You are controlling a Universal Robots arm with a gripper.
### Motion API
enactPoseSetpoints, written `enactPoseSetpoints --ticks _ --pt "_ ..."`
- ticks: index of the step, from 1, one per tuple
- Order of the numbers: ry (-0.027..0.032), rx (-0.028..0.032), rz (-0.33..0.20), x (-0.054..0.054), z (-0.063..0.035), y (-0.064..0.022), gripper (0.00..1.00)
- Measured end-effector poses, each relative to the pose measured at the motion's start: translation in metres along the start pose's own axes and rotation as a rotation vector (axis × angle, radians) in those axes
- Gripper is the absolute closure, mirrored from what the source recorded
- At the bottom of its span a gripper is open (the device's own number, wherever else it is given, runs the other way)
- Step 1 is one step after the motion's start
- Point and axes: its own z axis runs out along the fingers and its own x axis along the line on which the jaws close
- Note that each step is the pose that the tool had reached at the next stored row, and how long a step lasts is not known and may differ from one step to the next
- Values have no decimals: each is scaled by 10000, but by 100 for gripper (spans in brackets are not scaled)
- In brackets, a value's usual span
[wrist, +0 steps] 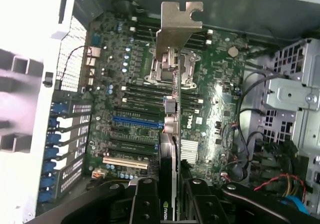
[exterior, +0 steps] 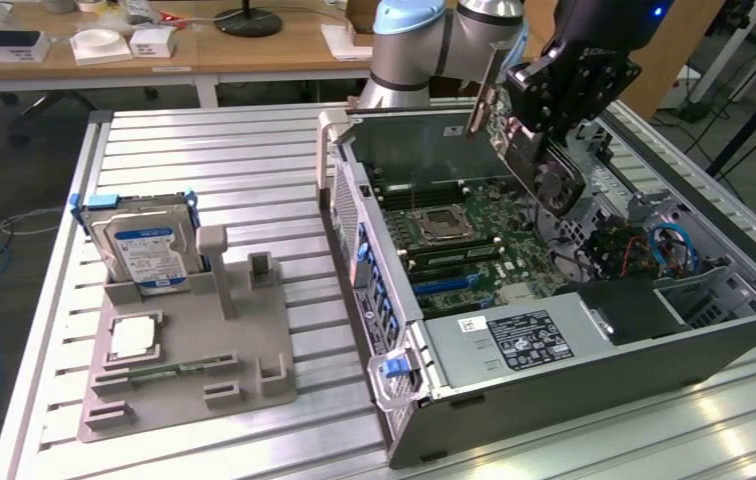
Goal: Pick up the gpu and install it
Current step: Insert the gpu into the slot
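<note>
Black and jointed, the hand (exterior: 548,118) hangs over the open computer case (exterior: 592,385) in the exterior view, its fingers pinching the gpu (exterior: 554,178) between them. The card is held on edge and tilted, clear of the boards below, with its round black fan facing the exterior camera and its silver end bracket (exterior: 485,85) rising towards the back wall of the case. Under it lies the green motherboard (exterior: 485,245) with its square metal processor socket (exterior: 438,225). The case lies on its side on a slatted aluminium worktop (exterior: 218,160). Well apart, on the exterior view's left, a grey holder (exterior: 191,365) carries a hard drive (exterior: 147,252) with a blue label, standing upright in its slot. A narrow green memory stick (exterior: 165,370) lies flat nearer the front of the holder.

In the wrist view, the gpu (wrist: 172,134) is seen edge-on as a thin line running away from the camera, ending in the bent silver bracket (wrist: 177,32). Two black fingers (wrist: 145,201) press against the card from either side, so the hand (wrist: 171,200) is clamped on it. Beyond the card's edge spreads the motherboard (wrist: 115,84), with a blue slot (wrist: 132,120) and rows of dark slots to one side of the card. A perforated metal drive cage (wrist: 292,99) and loose cables sit on the other side.
</note>
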Motion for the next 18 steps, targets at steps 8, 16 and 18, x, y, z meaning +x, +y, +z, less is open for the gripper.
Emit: enactPoseSetpoints --ticks 8,16,18 --pt "79 -18 -1184 -2 1 -1 74" --pt "159 -36 -2372 -5 2 -1 74" --pt "179 -40 -2667 -5 2 -1 74"
